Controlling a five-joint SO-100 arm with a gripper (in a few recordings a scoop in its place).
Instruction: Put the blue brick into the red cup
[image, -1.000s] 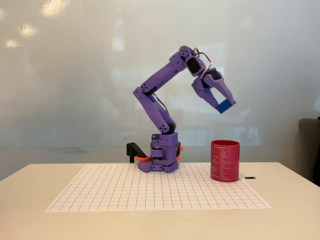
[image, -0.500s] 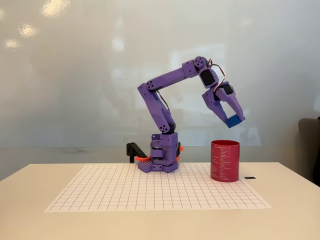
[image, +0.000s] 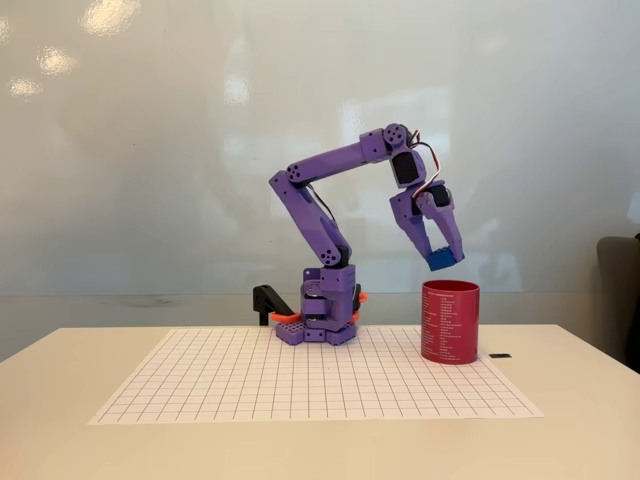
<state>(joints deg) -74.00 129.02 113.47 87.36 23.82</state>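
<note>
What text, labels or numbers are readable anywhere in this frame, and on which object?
Nothing legible.
Red cup: rows of small white print run down its side, too small and blurred to read.
Grid mat: plain grid lines, no numbers or letters visible.
Blue brick, held above the cup: no marking visible.

i had one fixed view, set in front of the table (image: 60, 440) at about tabletop height and looking level across it toward the pale, glossy wall (image: 150, 150) behind. it stood far enough back to take in the whole gridded mat (image: 200, 385), the full purple arm (image: 320, 215) from its base to its raised wrist, and the red cup (image: 450, 322) right of centre. the arm showed side-on, reaching toward the picture's right. the table's near edge ran out of the bottom of the frame.
</note>
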